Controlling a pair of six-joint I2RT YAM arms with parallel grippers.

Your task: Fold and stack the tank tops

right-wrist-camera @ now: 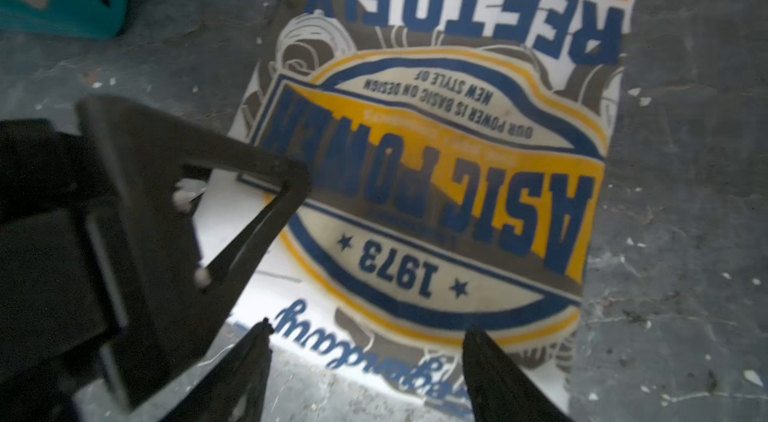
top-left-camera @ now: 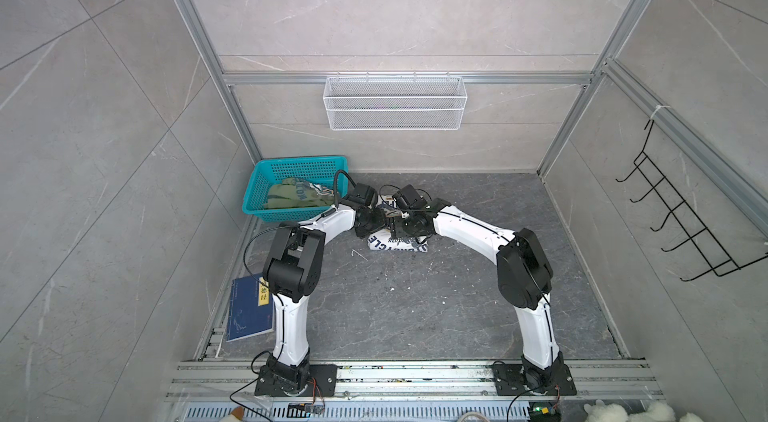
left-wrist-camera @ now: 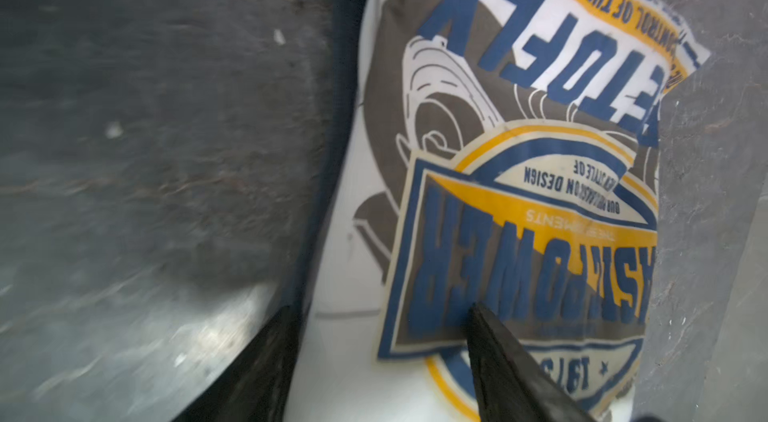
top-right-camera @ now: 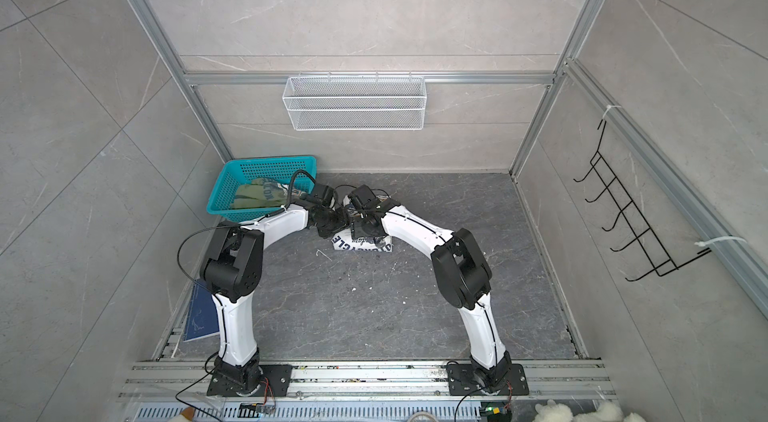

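I'm seeing both arms bending in towards the middle, their wrists meeting over the white tank top (top-left-camera: 398, 244). It's lying folded into a compact block on the dark grey table (top-left-camera: 415, 308), towards the far side, near the teal basket (top-left-camera: 299, 161) but not touching it. The left gripper (left-wrist-camera: 380, 310) is sitting with jaws well apart and gripping nothing. One finger (left-wrist-camera: 257, 366) is hanging over bare table beside the top's navy-trimmed edge, and the other is over the round navy-yellow badge (left-wrist-camera: 519, 254). I can't tell whether the tips are touching cloth. The right gripper (right-wrist-camera: 370, 326) is likewise gaping wide and holding nothing, straddling the blue script print next to the badge. The left gripper's black finger frame is also showing in the right wrist view, over a corner of the fold. Both wrist pictures are blurring a little. The olive green tank top (top-left-camera: 291, 199) is lying crumpled inside the basket, so the two tops are sitting apart, not stacked. A dark blue book (top-left-camera: 249, 312) is lying at the table's near-left edge, partly hidden behind the left arm. A white wire basket (top-left-camera: 395, 108) is hanging on the back wall and a black hook rack (top-left-camera: 685, 229) on the right wall.
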